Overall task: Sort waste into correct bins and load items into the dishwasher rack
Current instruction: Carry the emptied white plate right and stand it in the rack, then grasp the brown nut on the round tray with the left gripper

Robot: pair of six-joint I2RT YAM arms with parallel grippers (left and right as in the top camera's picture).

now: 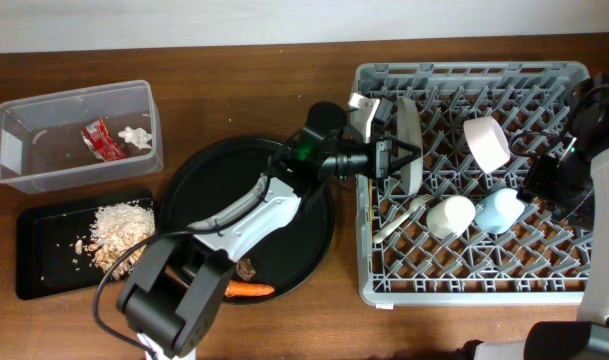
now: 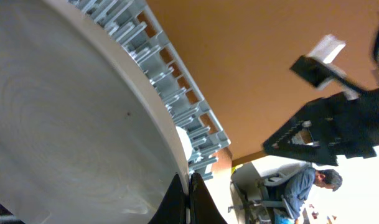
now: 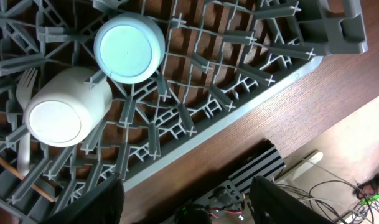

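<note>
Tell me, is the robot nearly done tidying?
Nearly. Done: wrapper and tissue in the clear tub, rice in the black tray, bowl, two cups and fork in the rack. In hand: the left gripper holds the plate in the rack. Left: the carrot and brown lump, not yet binned.

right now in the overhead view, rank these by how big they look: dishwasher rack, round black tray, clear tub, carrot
1. dishwasher rack
2. round black tray
3. clear tub
4. carrot

The round black tray and clear tub look fairly close in size.
</note>
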